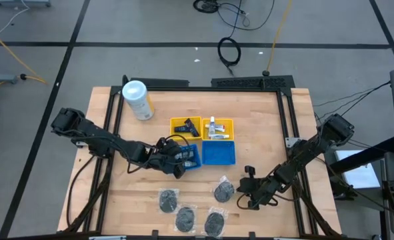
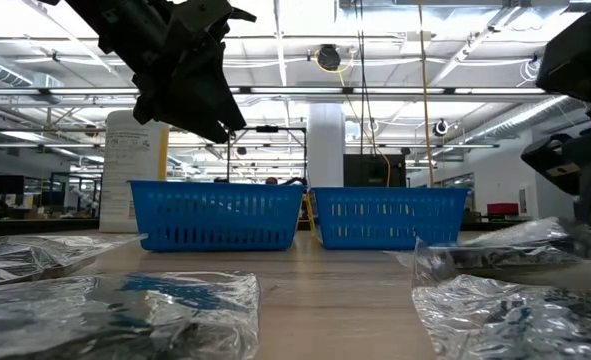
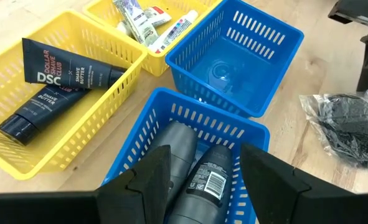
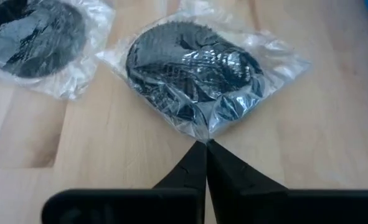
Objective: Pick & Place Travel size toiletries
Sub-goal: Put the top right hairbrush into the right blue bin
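My left gripper (image 3: 207, 152) is open above the left blue tray (image 3: 127, 162), its fingers on either side of two dark grey tubes (image 3: 205, 180) that lie in the tray; it also shows in the high view (image 1: 181, 160). My right gripper (image 4: 205, 144) is shut at the corner of a grey round clear-wrapped piece (image 4: 193, 71), which lies on the table in the high view (image 1: 224, 191). Three more wrapped pieces (image 1: 185, 218) lie along the near edge. Two dark blue tubes (image 3: 53, 87) lie in one yellow tray and small white tubes (image 3: 152, 22) in the other. My right gripper pinches the near corner of the clear wrap (image 4: 206, 135) between its two fingertips. The fingers come in low from the table's right side. The grey round piece lies flat on the table beyond the fingers.
A large white canister with a yellow label (image 1: 137, 100) stands at the far left. The right blue tray (image 1: 219, 152) stands beside the left one, with the two yellow trays (image 1: 203, 127) behind them. Bare wood lies on the table's right half.
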